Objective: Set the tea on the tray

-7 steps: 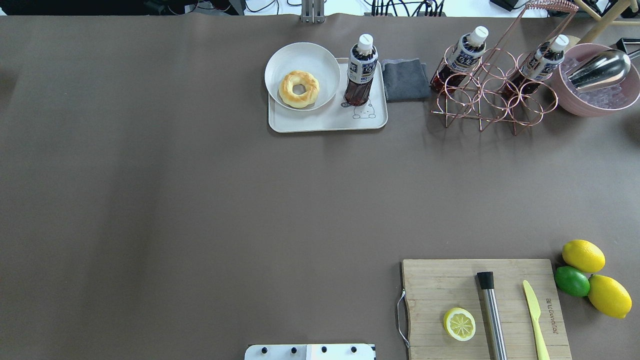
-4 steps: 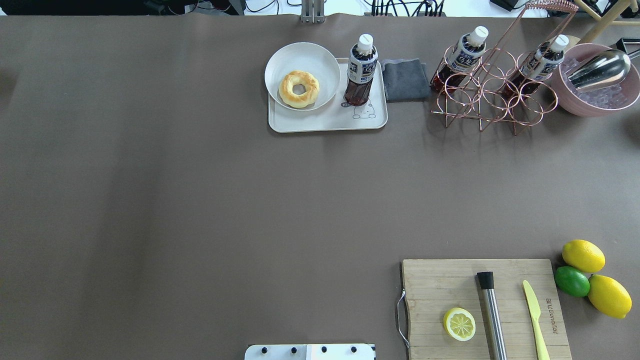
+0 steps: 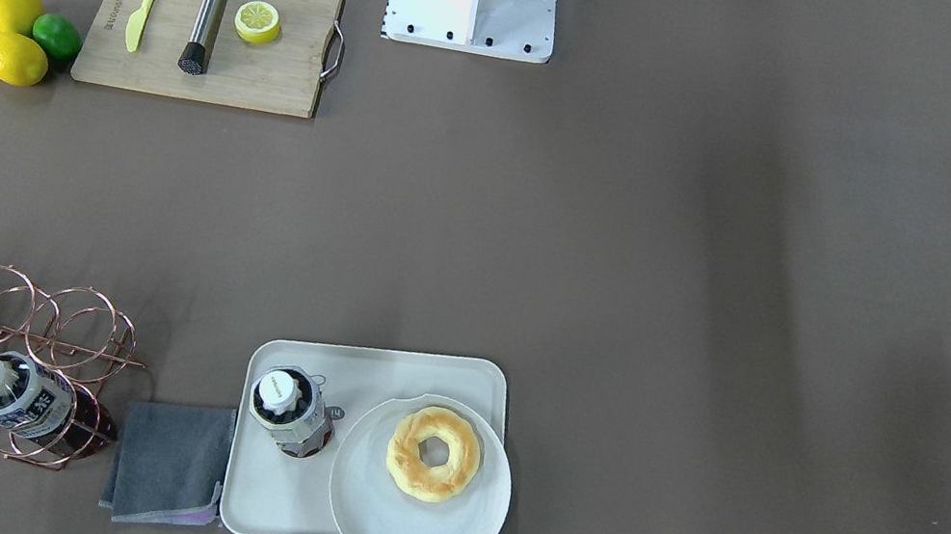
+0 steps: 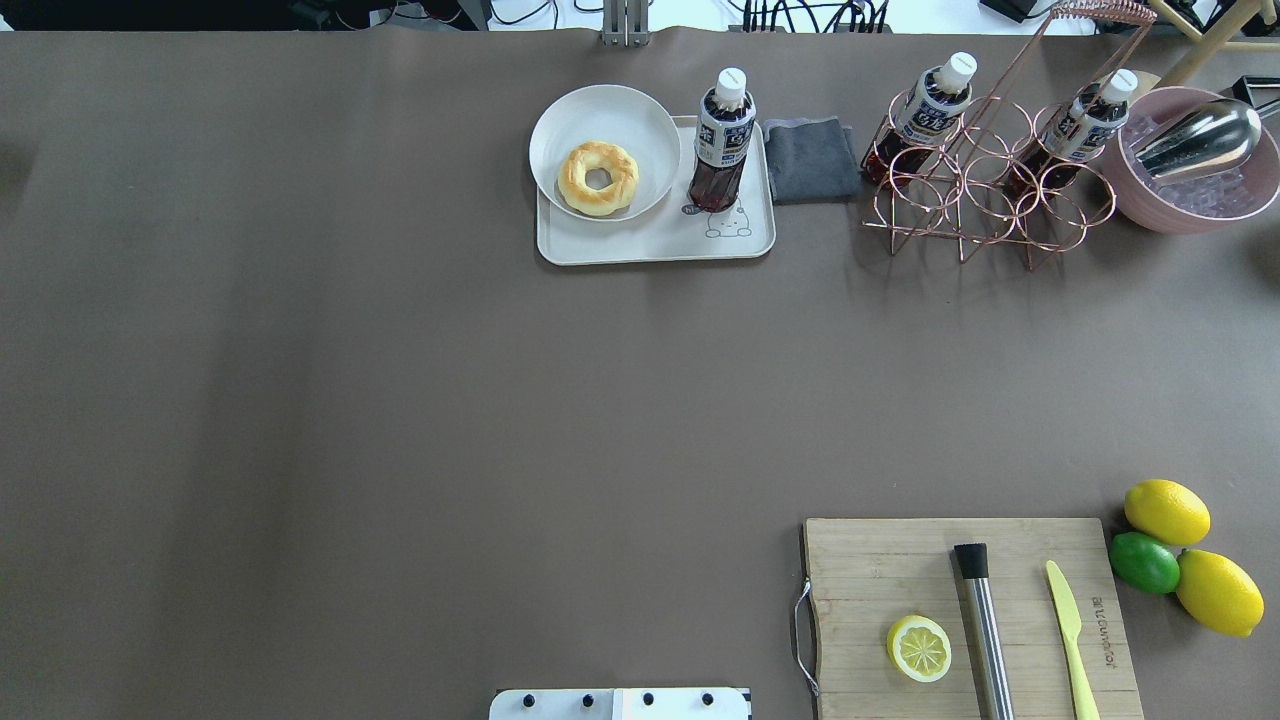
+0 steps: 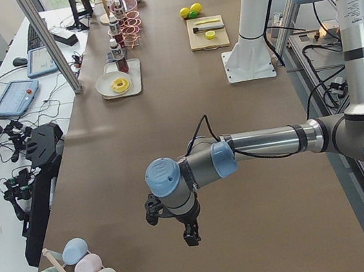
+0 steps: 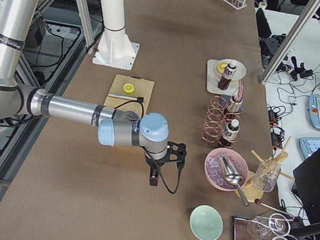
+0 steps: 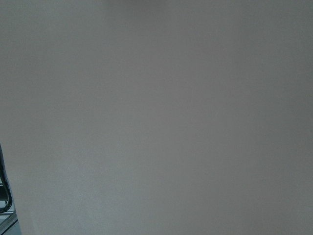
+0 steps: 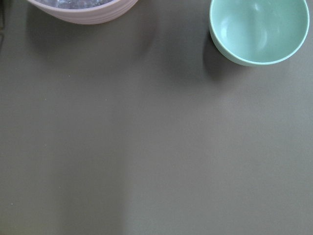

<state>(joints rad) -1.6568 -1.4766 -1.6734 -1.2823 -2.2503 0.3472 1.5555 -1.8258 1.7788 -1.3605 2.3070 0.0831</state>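
On the tray (image 4: 650, 245) the tea bottle (image 4: 722, 140) stands upright, nothing moved in the last second, so placing looks done; left claw (image 5: 190, 236) and right claw (image 6: 154, 179) well off the tray, open or closed can't tell.

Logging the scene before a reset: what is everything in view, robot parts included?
tea: one, red-brown, white cap, upright on tray
tray: one, off-white, table's far side
plate: one, white, on tray, overhanging its edge
doughnut: one, golden, on plate
cloth: one, grey, beside tray
rack bottles: two, red-brown, in copper wire rack
pink bowl: one, holds ice and steel scoop
cutting board: one, wooden, carries lemon half, steel muddler, yellow knife
lemons: two, yellow, beside board
lime: one, green, beside lemons
mint bowl: one, pale green, near pink bowl
left gripper: one, black, over bare table, state unclear
right gripper: one, black, near pink bowl, state unclear
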